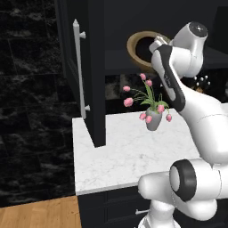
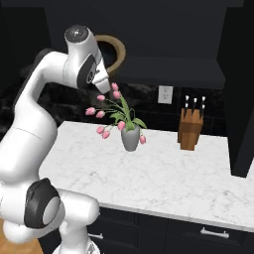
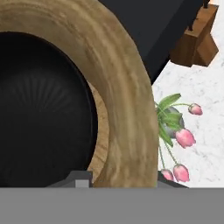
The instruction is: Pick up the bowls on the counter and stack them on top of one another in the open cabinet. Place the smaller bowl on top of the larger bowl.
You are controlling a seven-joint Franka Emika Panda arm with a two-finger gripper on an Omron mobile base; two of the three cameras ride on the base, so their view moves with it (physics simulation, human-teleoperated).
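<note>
Bowl (image 1: 143, 46) of tan-brown wood hangs high up at the front of the open cabinet (image 1: 84, 67), tilted on edge so the smaller black bowl nested inside it faces out toward the base cameras, above the cabinet's dark shelf (image 2: 168, 72) and well above the counter (image 1: 124, 151). In the left base view the white arm reaches up from the lower right and its wrist covers the right part of the bowl's rim; in the right base view the bowl (image 2: 113, 52) shows just behind the arm's upper link. From the hand view the bowl (image 3: 127, 100) sits right against the camera, its wide wooden rim curving across the picture and the black bowl nested inside it to the left, so the bowl lies directly at the end effector (image 3: 118, 180), whose dark finger tips barely rise at the bottom on either side of the rim; whether they clamp it I cannot tell. Below, a grey vase (image 2: 130, 139) of pink tulips (image 2: 106, 111) stands on the counter, and a wooden knife block (image 2: 190, 130) stands farther right, near the wall outlet (image 2: 165, 94). The cabinet door with its long silver bar handle (image 1: 79, 67) stands open.
</note>
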